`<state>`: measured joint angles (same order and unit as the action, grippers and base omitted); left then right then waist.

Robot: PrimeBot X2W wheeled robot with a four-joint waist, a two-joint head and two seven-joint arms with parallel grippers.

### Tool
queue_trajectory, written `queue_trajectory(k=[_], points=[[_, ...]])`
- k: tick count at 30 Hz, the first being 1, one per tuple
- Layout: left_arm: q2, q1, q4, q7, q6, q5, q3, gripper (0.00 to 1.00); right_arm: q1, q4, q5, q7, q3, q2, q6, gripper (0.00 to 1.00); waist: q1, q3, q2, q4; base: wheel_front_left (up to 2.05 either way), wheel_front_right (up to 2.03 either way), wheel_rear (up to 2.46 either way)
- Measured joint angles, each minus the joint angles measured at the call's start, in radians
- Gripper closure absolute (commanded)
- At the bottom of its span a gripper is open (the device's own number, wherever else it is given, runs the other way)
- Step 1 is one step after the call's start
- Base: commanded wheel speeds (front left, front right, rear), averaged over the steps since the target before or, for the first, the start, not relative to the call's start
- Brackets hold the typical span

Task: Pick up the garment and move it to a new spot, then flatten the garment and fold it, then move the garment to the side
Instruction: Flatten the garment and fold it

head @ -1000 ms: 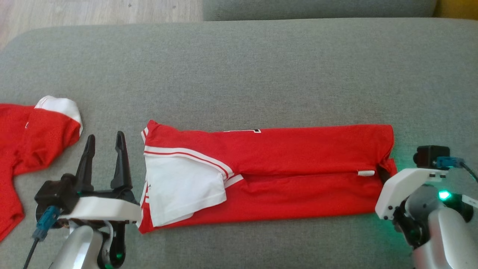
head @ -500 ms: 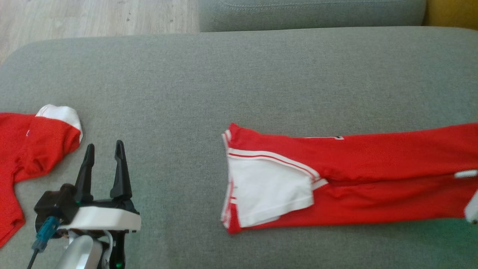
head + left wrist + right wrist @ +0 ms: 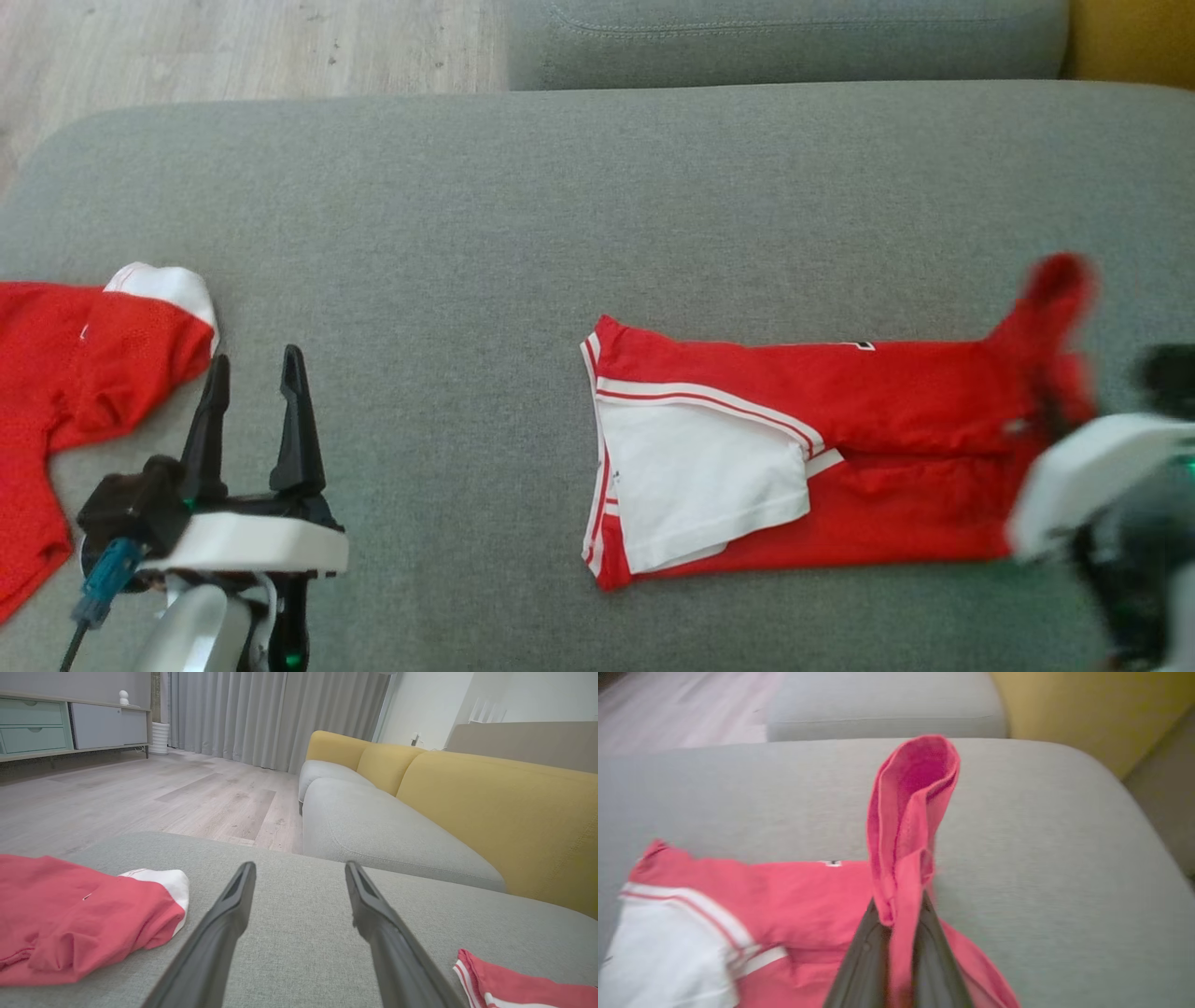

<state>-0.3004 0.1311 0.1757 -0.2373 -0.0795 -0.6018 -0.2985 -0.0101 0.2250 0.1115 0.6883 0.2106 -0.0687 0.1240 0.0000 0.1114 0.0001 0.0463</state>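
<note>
The folded red garment [image 3: 840,392] with a white sleeve [image 3: 700,476] lies along the grey sofa cushion [image 3: 560,205], right of centre. My right gripper [image 3: 1046,420], blurred, is shut on the garment's right end and holds that end up off the cushion. In the right wrist view the pinched red cloth [image 3: 915,793] stands up in a loop above my right gripper [image 3: 899,910]. My left gripper [image 3: 250,369] stands open at the lower left, well left of the garment, nothing between its fingers. The left wrist view looks past my left gripper [image 3: 299,868], with the garment's corner [image 3: 514,984] at the lower right.
A second red and white garment [image 3: 75,373] lies crumpled at the cushion's left edge, just left of my left gripper [image 3: 70,914]. Another grey seat [image 3: 784,37] and a yellow backrest [image 3: 490,812] lie beyond. Wooden floor [image 3: 233,47] shows past the far left edge.
The folded garment has slid well to the right across the cushion, pulled by my right gripper, which now lifts its right end. My left gripper has stayed where it was, open.
</note>
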Motion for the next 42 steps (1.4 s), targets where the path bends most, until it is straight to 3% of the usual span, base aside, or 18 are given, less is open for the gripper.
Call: queue_trajectory(k=[1, 2, 6, 14, 20, 25, 30, 31, 32, 36, 40, 42], points=[[-0.003, 0.000, -0.003, 0.006, 0.000, 0.000, 0.000, 0.00, 0.022, 0.014, 0.028, 0.007, -0.097, 0.004, 0.000, 1.00, 0.0000, -0.001, 0.0000, 0.003, 0.00, 0.00, 0.00], [-0.003, 0.000, -0.003, 0.006, 0.000, 0.000, 0.000, 0.00, 0.022, 0.014, 0.028, 0.007, -0.097, 0.004, 0.000, 1.00, 0.0000, -0.001, 0.0000, 0.003, 0.00, 0.00, 0.00], [-0.005, 0.000, -0.011, 0.007, -0.007, -0.006, 0.000, 0.00, 0.026, 0.002, 0.084, -0.008, -0.295, 0.010, 0.000, 1.00, 0.0000, 0.003, 0.0000, 0.006, 0.00, 0.00, 0.00], [-0.015, 0.002, -0.019, 0.016, -0.009, -0.006, -0.001, 0.00, -0.105, -0.217, 0.190, -0.127, -0.601, 0.012, 0.000, 1.00, 0.0001, 0.029, 0.0000, 0.007, 0.00, 0.00, 0.00], [-0.014, 0.013, -0.018, 0.018, -0.008, -0.005, -0.018, 0.00, -0.263, -0.408, 0.272, -0.241, -0.685, 0.011, 0.000, 1.00, 0.0000, 0.042, 0.0000, 0.033, 0.00, 0.00, 0.00], [-0.008, 0.033, -0.012, 0.018, -0.003, -0.005, -0.030, 0.00, -0.311, -0.545, 0.288, -0.258, -0.725, 0.009, 0.000, 1.00, 0.0001, 0.046, 0.0000, 0.061, 0.00, 0.00, 0.00], [-0.008, 0.033, 0.000, 0.017, -0.003, -0.005, -0.030, 0.00, -0.311, -0.603, 0.300, -0.261, -0.747, 0.008, 0.000, 0.98, 0.0001, 0.047, 0.0000, 0.066, 0.00, 0.00, 0.00], [-0.008, 0.033, 0.000, 0.017, -0.003, -0.005, -0.030, 0.00, -0.311, -0.607, 0.304, -0.267, -0.750, 0.008, 0.000, 0.67, 0.0001, 0.047, 0.0000, 0.064, 0.00, 0.00, 0.00], [-0.008, 0.033, 0.000, 0.017, -0.003, -0.005, -0.030, 0.00, -0.312, -0.611, 0.309, -0.269, -0.754, 0.008, 0.000, 0.00, 0.0000, 0.047, 0.0000, 0.062, 0.00, 0.00, 0.00], [-0.008, 0.033, 0.004, 0.017, -0.003, -0.006, -0.030, 0.00, -0.312, -0.594, 0.419, -0.290, -0.771, 0.007, 0.000, 0.00, 0.0000, 0.044, 0.0000, 0.051, 0.00, 0.00, 0.00], [-0.009, 0.033, 0.004, 0.016, -0.003, -0.006, -0.028, 0.00, -0.313, -0.490, 0.563, -0.334, -0.770, 0.007, 0.000, 0.00, 0.0000, 0.039, 0.0000, 0.040, 0.00, 0.00, 0.00], [-0.011, 0.031, 0.004, 0.016, -0.003, -0.006, -0.025, 0.00, -0.313, -0.438, 0.581, -0.354, -0.731, 0.008, 0.000, 0.00, 0.0000, 0.034, 0.0000, 0.035, 0.00, 0.00, 0.00]])
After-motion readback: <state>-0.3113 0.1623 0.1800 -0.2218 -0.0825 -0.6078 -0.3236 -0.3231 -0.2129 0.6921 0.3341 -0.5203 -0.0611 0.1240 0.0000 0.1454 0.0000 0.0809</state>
